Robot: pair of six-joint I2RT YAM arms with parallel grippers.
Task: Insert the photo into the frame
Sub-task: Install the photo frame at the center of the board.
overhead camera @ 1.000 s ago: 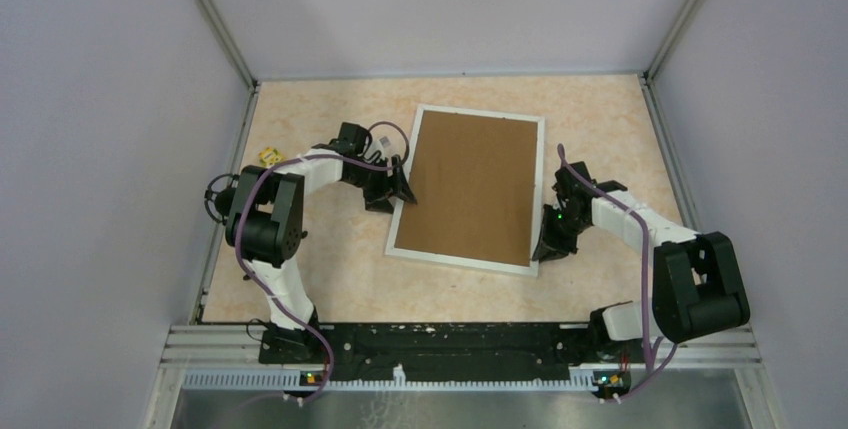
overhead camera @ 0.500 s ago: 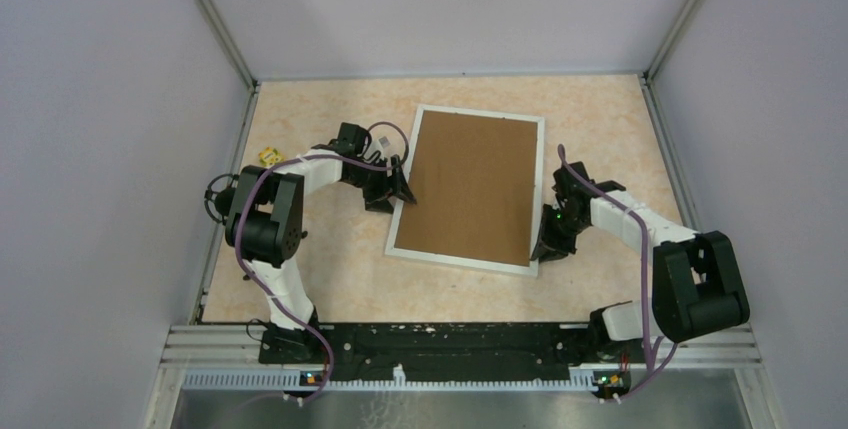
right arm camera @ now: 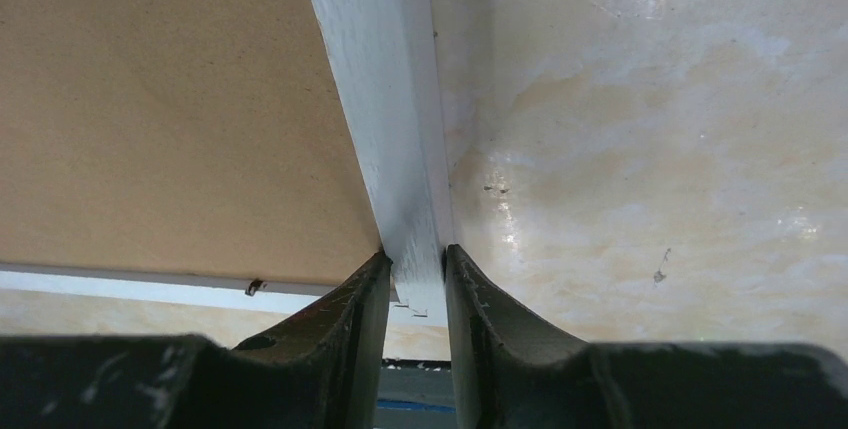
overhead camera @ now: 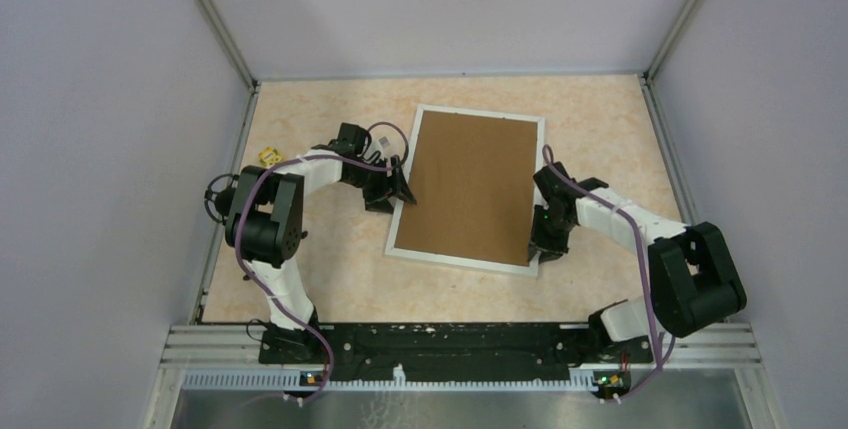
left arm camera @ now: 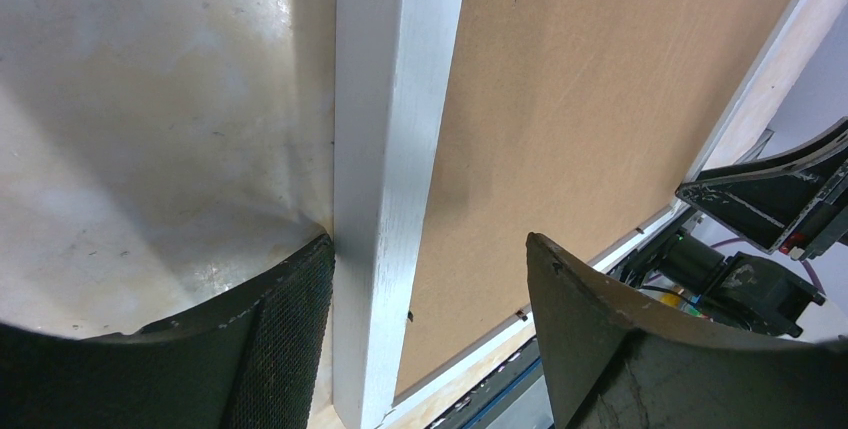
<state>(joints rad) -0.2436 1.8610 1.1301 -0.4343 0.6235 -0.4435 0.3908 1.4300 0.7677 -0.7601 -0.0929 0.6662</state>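
Note:
The frame (overhead camera: 466, 261) lies flat on the table with a plain brown backing board (overhead camera: 470, 184) filling it. The photo is hidden. My left gripper (overhead camera: 400, 189) is open astride the frame's left bar (left arm camera: 390, 149): one finger (left arm camera: 290, 329) rests against the bar's outer side, the other (left arm camera: 600, 339) hangs over the board (left arm camera: 580, 99). My right gripper (overhead camera: 545, 241) sits at the frame's right bar near its near corner. In the right wrist view that gripper (right arm camera: 416, 252) has both fingers pressed on the white bar (right arm camera: 375, 99).
A small yellow object (overhead camera: 268, 156) lies near the left wall behind the left arm. Grey walls close in the table on three sides. The arm bases and a black rail (overhead camera: 450, 344) run along the near edge. Bare table (right arm camera: 640, 149) lies right of the frame.
The right arm's wrist has shifted a little left, toward the frame's right bar. The left arm, the frame and the board have not moved.

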